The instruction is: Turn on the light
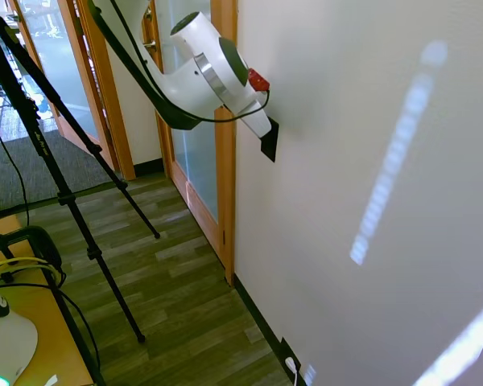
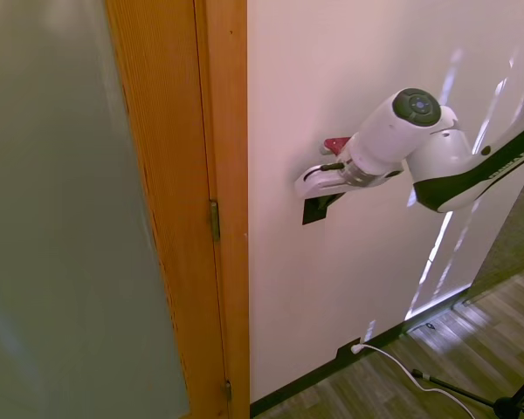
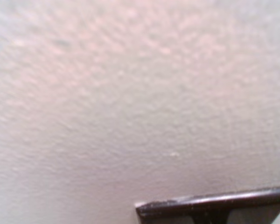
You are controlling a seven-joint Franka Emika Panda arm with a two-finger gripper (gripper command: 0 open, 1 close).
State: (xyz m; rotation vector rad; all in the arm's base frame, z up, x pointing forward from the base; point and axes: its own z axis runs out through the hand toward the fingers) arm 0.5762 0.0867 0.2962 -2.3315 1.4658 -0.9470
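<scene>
Where the arm ends, the gripper (image 1: 262, 129) meets the white wall (image 1: 370, 161) at the black switch plate (image 1: 270, 143); whether its fingers stand open or closed cannot be told. Switch: small upright black rectangle directly under the gripper tip, touching or nearly so. Wooden door frame (image 2: 223, 209): just beside. Black socket plate with white plug (image 2: 356, 349): far below, at the skirting.
</scene>
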